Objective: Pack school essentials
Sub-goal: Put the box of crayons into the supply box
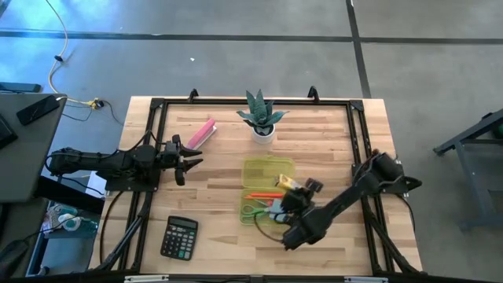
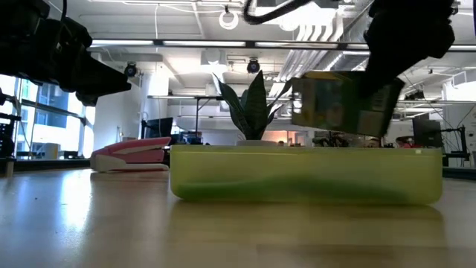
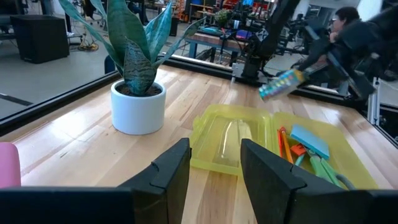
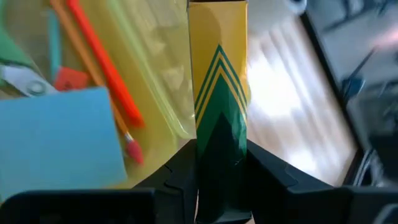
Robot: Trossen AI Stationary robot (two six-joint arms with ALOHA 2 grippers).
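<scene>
A yellow box with green chevrons (image 4: 219, 74) is in my right gripper (image 4: 219, 155), in the air over the open yellow-green translucent case (image 1: 267, 174). In the low view the box (image 2: 338, 104) hangs above the case's wall (image 2: 305, 175). The case's tray holds a light-blue note pad (image 4: 59, 137), orange pencils (image 4: 102, 62) and green-handled scissors (image 4: 15, 68). My left gripper (image 3: 214, 165) is open and holds nothing, left of the case and near the table's left edge (image 1: 187, 159). My right gripper pinches the yellow-green box between its two fingers, at the end nearest the wrist (image 4: 219, 134). The fingers (image 4: 180, 171) come slanting down from the table's right near side, and the box sticks out ahead of them. It is lifted clear, slightly tilted, above the case.
A potted plant in a white pot (image 1: 262, 130) stands at the table's far middle, just behind the case. A pink and white stapler lies far left. A black calculator (image 1: 179, 237) sits near the left near edge. Bare wood shows between the left gripper and the case.
</scene>
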